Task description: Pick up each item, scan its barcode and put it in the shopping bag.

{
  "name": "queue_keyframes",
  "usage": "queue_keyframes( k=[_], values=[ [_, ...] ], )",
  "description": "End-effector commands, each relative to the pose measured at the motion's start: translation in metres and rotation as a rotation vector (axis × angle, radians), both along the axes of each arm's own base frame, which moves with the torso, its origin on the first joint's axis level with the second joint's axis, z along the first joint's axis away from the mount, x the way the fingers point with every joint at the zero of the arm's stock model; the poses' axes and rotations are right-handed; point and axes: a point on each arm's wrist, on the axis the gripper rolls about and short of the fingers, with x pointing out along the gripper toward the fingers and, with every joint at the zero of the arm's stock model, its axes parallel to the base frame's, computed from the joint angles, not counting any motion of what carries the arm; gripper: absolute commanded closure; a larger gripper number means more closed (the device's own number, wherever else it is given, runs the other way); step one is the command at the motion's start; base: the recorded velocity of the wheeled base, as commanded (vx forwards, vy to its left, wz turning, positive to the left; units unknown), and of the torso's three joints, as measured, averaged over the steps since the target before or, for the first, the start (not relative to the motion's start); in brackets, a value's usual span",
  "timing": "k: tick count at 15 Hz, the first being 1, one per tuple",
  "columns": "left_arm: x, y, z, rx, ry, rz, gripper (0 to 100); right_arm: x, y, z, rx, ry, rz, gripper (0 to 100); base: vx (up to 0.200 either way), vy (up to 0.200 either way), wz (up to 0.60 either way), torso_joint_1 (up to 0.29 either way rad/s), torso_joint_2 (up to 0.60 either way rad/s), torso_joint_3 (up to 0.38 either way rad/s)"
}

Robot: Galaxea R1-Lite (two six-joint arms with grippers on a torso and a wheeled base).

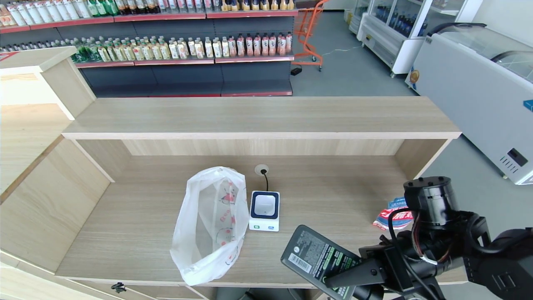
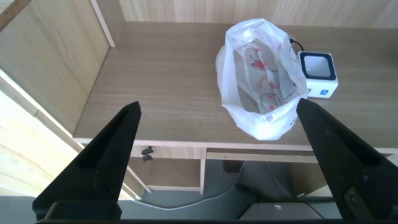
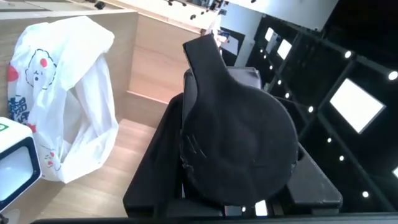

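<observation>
Dark grey boxy pump bottle with a white barcode label and green print sat in my right gripper (image 1: 345,277), whose fingers were clamped around its pump top. In the head view it was held up off the light wooden counter (image 1: 333,196), over the front edge, label side up, to the right of the scanner. The white box scanner (image 1: 264,210) with its dark-framed window stood mid-counter, and a black cable (image 1: 265,181) ran from it toward the back wall. The white translucent plastic shopping bag (image 1: 212,221) with red prints lay just beside the scanner on its left, mouth open. A red, white and blue packet (image 1: 393,216) lay near the counter's right edge, partly hidden by my right arm.

In the left wrist view, my left gripper (image 2: 217,162) hung wide open with nothing in it, above the counter's front edge, with the shopping bag (image 2: 261,81) and scanner (image 2: 318,73) beyond it.

In the right wrist view, the bottle (image 3: 239,137) showed its black pump top, pinched between the fingers, with the bag (image 3: 68,93) and scanner (image 3: 15,168) off to one side.
</observation>
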Motion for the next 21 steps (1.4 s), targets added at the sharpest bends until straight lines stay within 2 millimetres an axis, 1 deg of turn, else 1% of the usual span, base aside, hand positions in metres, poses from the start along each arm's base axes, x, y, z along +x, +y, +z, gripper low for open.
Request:
queue_keyframes(
  k=[1, 5, 7, 8, 10, 12, 13, 14, 15, 16, 18, 19, 20, 21],
  values=[
    [0.0, 0.0, 0.0, -0.001, 0.0, 0.0, 0, 0.001, 0.001, -0.002, -0.003, 0.005, 0.002, 100, 0.0, 0.0, 0.0, 0.0, 0.0, 0.0],
    [0.0, 0.0, 0.0, -0.001, 0.0, 0.0, 0, 0.002, 0.001, -0.004, -0.006, 0.013, 0.0, 100, 0.0, 0.0, 0.0, 0.0, 0.0, 0.0],
    [0.0, 0.0, 0.0, -0.001, 0.0, 0.0, 0, 0.0, -0.002, -0.001, -0.003, 0.008, -0.006, 100, 0.0, 0.0, 0.0, 0.0, 0.0, 0.0],
    [0.0, 0.0, 0.0, -0.001, 0.0, 0.0, 0, -0.006, -0.008, 0.003, -0.002, 0.013, -0.021, 100, 0.0, 0.0, 0.0, 0.0, 0.0, 0.0],
    [0.0, 0.0, 0.0, -0.001, 0.0, 0.0, 0, -0.03, -0.019, 0.03, 0.032, 0.055, -0.047, 100, 0.0, 0.0, 0.0, 0.0, 0.0, 0.0],
    [0.0, 0.0, 0.0, -0.001, 0.0, 0.0, 0, -0.053, -0.036, 0.061, 0.09, 0.155, -0.054, 100, 0.0, 0.0, 0.0, 0.0, 0.0, 0.0],
    [0.0, 0.0, 0.0, -0.001, 0.0, 0.0, 0, -0.061, -0.045, 0.072, 0.099, 0.243, -0.104, 100, 0.0, 0.0, 0.0, 0.0, 0.0, 0.0],
    [0.0, 0.0, 0.0, -0.001, 0.0, 0.0, 0, -0.062, -0.051, 0.076, 0.1, 0.347, -0.171, 100, 0.0, 0.0, 0.0, 0.0, 0.0, 0.0],
    [0.0, 0.0, 0.0, -0.001, 0.0, 0.0, 0, -0.06, -0.056, 0.077, 0.099, 0.444, -0.217, 100, 0.0, 0.0, 0.0, 0.0, 0.0, 0.0],
    [0.0, 0.0, 0.0, -0.001, 0.0, 0.0, 0, -0.063, -0.06, 0.074, 0.096, 0.514, -0.243, 100, 0.0, 0.0, 0.0, 0.0, 0.0, 0.0],
    [0.0, 0.0, 0.0, -0.001, 0.0, 0.0, 0, -0.066, -0.067, 0.077, 0.111, 0.56, -0.285, 100, 0.0, 0.0, 0.0, 0.0, 0.0, 0.0],
    [0.0, 0.0, 0.0, 0.001, 0.0, 0.0, 0, -0.062, -0.085, 0.084, 0.157, 0.553, -0.391, 100, 0.0, 0.0, 0.0, 0.0, 0.0, 0.0],
    [0.0, 0.0, 0.0, -0.001, 0.0, 0.0, 0, -0.063, -0.095, 0.089, 0.183, 0.552, -0.446, 100, 0.0, 0.0, 0.0, 0.0, 0.0, 0.0],
    [0.0, 0.0, 0.0, -0.001, 0.0, 0.0, 0, -0.068, -0.099, 0.081, 0.174, 0.709, -0.474, 100, 0.0, 0.0, 0.0, 0.0, 0.0, 0.0]
  ],
)
